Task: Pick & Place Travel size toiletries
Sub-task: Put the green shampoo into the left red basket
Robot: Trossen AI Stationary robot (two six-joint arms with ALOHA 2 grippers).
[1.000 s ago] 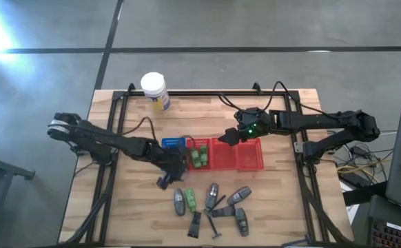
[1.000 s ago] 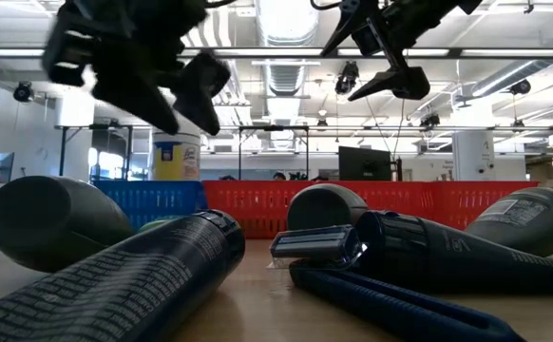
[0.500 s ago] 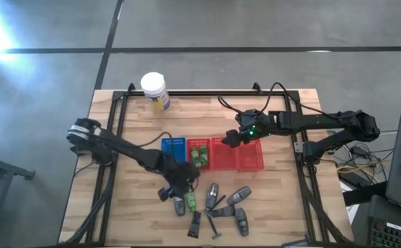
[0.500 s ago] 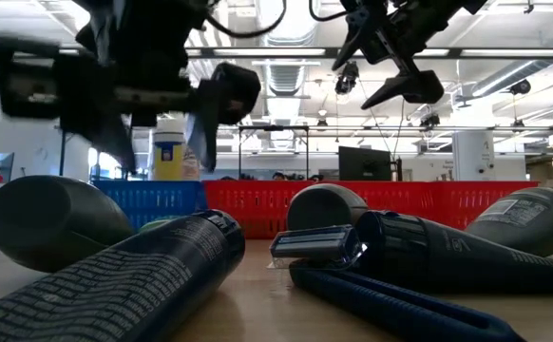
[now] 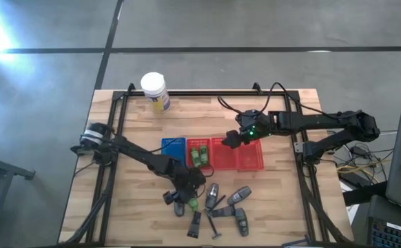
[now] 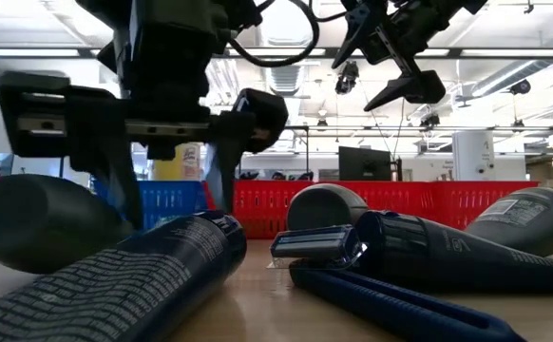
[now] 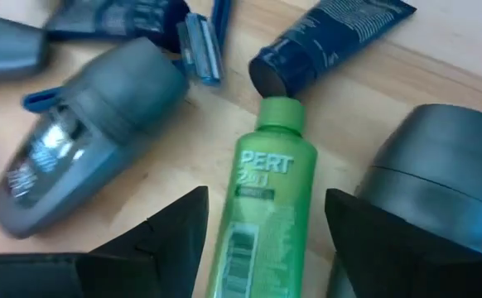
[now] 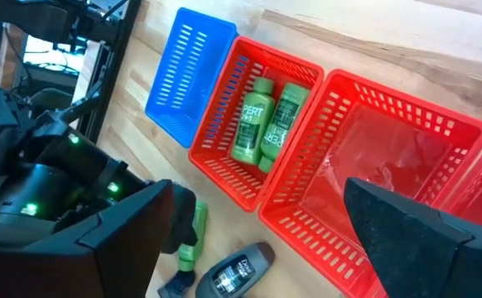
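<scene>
Glossy green plastic bottle (image 7: 267, 199) on matt wooden table (image 7: 440, 70).

Your high view looks straight down on the whole counter (image 5: 269, 186). Your low view sits at counter height, close behind the toiletries. Both share the red baskets (image 5: 236, 153), centre frame above, mid-frame behind from below.

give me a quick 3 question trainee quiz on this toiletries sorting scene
1. True or false: the left end effector has its fingers open on either side of a green bottle lying on the table.
2. How many green bottles lie in the red basket next to the blue basket?
3. The right end effector is: A) over the red baskets, B) beside the white jar, C) off the table.

Key: 1 true; 2 two; 3 A
</scene>
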